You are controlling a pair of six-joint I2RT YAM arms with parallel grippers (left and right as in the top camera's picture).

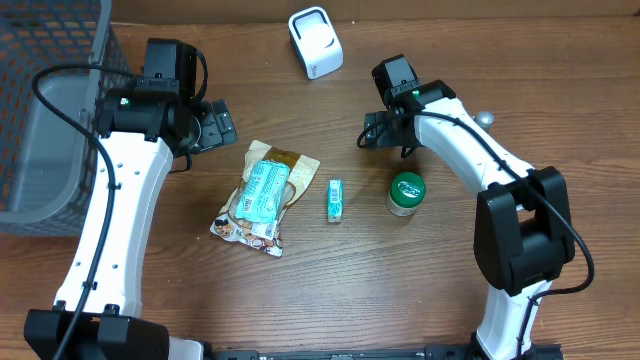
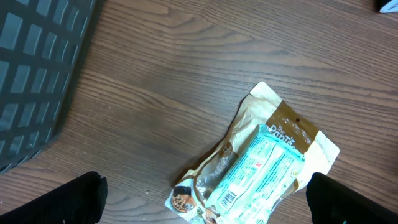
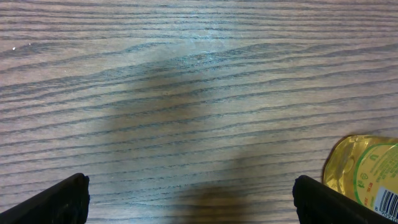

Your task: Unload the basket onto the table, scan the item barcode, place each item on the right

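Overhead shows three candidates on the desk (image 1: 330,290), and which one is meant I cannot tell: a brown snack pouch (image 1: 288,160) with a teal packet (image 1: 265,190) lying on it, a small teal pack (image 1: 336,200) and a green-lidded jar (image 1: 406,193). The left fingers (image 1: 220,122) are spread wide and empty. The pouch lies near them at 5 o'clock, its long axis running 1 to 7 o'clock. The right fingers (image 1: 372,132), likewise apart and holding nothing, have the jar at 5 o'clock and the white scanner (image 1: 315,42) at 11 o'clock, well apart.

By reach, left suits the pouch and right the jar. The small pack lies between them, long axis 12 to 6. The left wrist view shows a barcode (image 2: 229,198) facing up on the teal packet.

A grey basket (image 1: 40,120) sits at the desk's 9 o'clock with nothing visible inside. The jar's lid is on, its contents hidden.
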